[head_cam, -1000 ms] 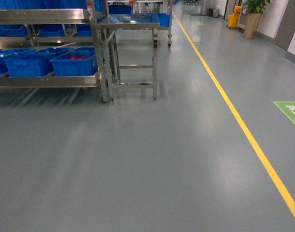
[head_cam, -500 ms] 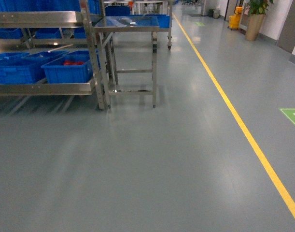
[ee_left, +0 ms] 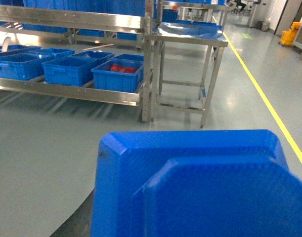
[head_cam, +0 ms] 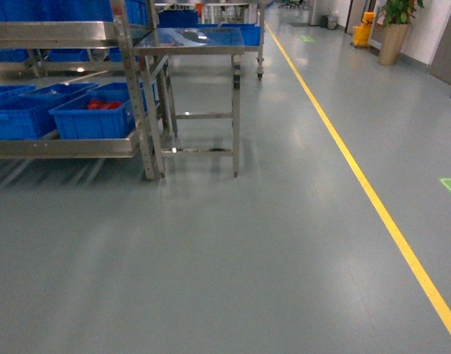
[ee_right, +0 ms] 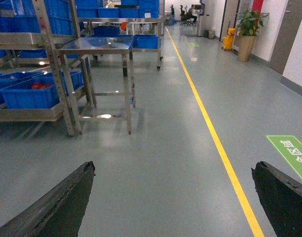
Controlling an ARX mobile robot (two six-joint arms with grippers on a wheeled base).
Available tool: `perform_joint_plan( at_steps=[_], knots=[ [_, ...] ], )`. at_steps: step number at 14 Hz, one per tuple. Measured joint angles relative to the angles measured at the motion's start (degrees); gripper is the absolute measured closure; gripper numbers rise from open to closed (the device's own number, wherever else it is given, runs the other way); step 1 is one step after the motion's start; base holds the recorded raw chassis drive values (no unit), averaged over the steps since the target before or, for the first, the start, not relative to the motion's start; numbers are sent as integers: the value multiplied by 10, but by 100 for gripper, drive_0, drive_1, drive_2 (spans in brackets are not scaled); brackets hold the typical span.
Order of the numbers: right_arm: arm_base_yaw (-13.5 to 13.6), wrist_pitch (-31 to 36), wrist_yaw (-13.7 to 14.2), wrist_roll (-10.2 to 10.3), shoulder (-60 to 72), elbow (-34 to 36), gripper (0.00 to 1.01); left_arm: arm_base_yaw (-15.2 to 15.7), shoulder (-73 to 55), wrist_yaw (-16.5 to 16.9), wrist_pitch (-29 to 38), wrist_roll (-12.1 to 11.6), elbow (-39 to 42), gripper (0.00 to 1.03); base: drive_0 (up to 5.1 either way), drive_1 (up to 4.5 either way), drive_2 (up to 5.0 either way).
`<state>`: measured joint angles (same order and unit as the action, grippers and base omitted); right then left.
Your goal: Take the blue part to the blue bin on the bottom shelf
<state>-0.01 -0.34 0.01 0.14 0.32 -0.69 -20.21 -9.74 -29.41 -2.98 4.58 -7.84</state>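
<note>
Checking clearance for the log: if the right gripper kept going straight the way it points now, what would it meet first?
Nothing close. Between the right gripper's open fingers lies bare floor; the steel table stands left of that line. Depth is hard to judge.

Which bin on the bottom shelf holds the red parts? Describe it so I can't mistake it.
Find the steel rack left of the steel table. On its bottom shelf sits a row of blue bins. The one you want is the end bin nearest the table, beside the rack's corner post; it alone shows red parts inside.
</note>
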Motion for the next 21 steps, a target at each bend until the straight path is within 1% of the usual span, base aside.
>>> perform_joint_plan(
  at_steps=[21],
  knots=[
    [0, 4, 0, 0, 0, 0, 3, 0, 0, 0, 2, 0, 0, 60, -5, 398, -408]
  ],
)
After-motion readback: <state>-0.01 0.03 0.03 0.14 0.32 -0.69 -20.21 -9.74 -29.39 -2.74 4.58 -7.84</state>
